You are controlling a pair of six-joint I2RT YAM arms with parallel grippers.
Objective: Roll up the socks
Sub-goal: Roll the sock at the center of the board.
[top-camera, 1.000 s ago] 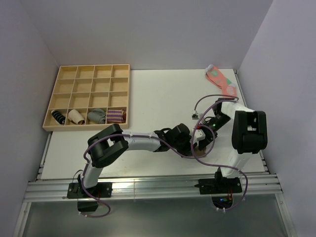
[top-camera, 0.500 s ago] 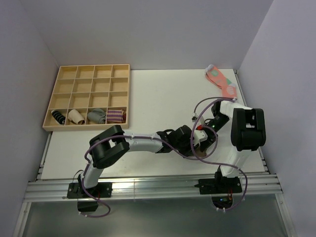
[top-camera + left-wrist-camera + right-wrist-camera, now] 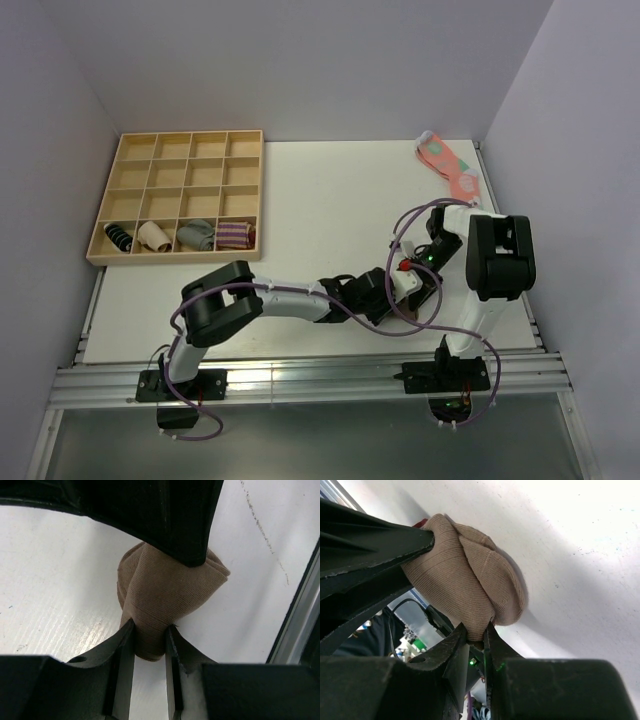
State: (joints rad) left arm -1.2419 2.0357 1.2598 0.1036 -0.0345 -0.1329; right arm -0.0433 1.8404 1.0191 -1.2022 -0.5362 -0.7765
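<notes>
The socks (image 3: pixel 165 592) are a bunched tan-brown knit wad on the white table, near its front right edge. My left gripper (image 3: pixel 149 635) is shut on one end of the wad, which fills the gap between its fingers. In the right wrist view the socks (image 3: pixel 465 587) are pinched at a lower fold by my right gripper (image 3: pixel 476 632), also shut. From above, the two grippers meet head to head, left gripper (image 3: pixel 392 292) and right gripper (image 3: pixel 414 272). They hide the socks except for a small tan-brown bit.
A wooden compartment tray (image 3: pixel 190 133) sits at the back left, with small sock bundles (image 3: pixel 196 235) in its front row. A coral-pink sock (image 3: pixel 448 165) lies at the far right corner. The metal rail (image 3: pixel 300 375) runs along the near edge, close to the grippers.
My right gripper has closed onto the socks. Both grippers and the wad are still about where they were.
</notes>
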